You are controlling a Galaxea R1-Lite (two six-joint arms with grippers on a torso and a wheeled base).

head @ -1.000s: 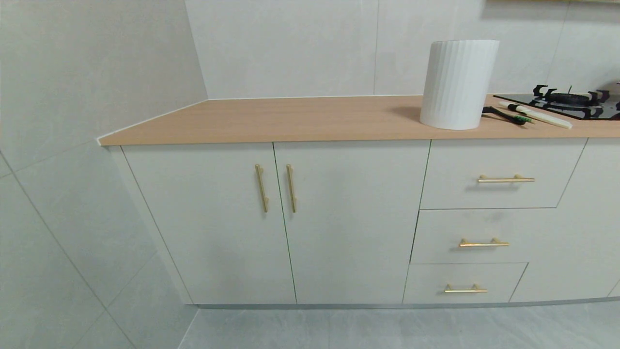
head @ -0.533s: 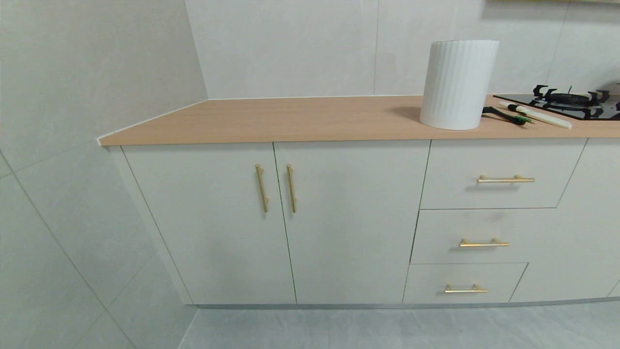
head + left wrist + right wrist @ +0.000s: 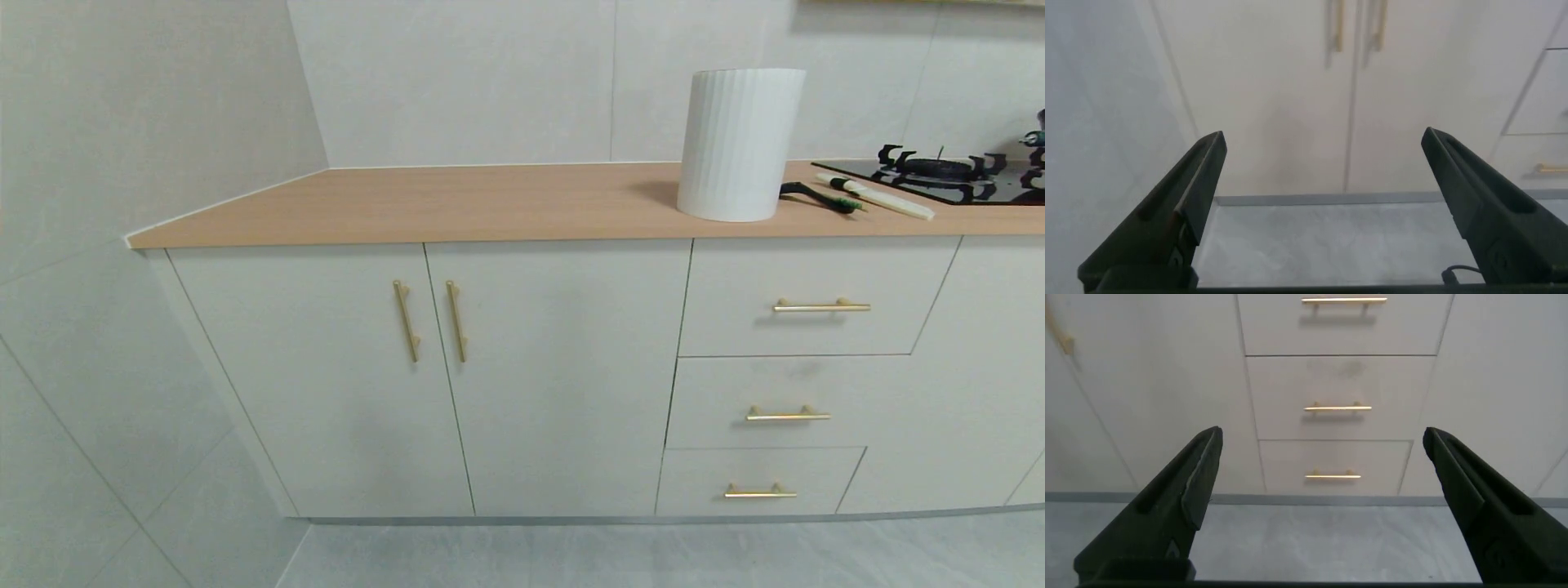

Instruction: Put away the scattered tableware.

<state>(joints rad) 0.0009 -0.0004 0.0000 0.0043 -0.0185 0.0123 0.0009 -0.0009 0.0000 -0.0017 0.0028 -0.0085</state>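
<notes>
On the wooden counter [image 3: 457, 204] stands a tall white ribbed holder [image 3: 737, 144]. Just right of it lie loose utensils: a black-handled one [image 3: 810, 196] and a cream one with a black band [image 3: 878, 197]. My left gripper [image 3: 1323, 163] is open, low down before the double cabinet doors [image 3: 1355, 73] and the floor. My right gripper [image 3: 1323, 453] is open too, low in front of the stack of drawers [image 3: 1339, 392]. Both hold nothing.
A black gas hob [image 3: 947, 175] sits at the counter's far right. Below are two doors with gold handles [image 3: 431, 320] and three drawers [image 3: 808, 306]. A tiled wall [image 3: 98, 163] closes the left side. Grey floor [image 3: 653, 555] lies in front.
The whole head view has shifted left, so the camera has turned or moved rightward; the holder and utensils stay put on the counter.
</notes>
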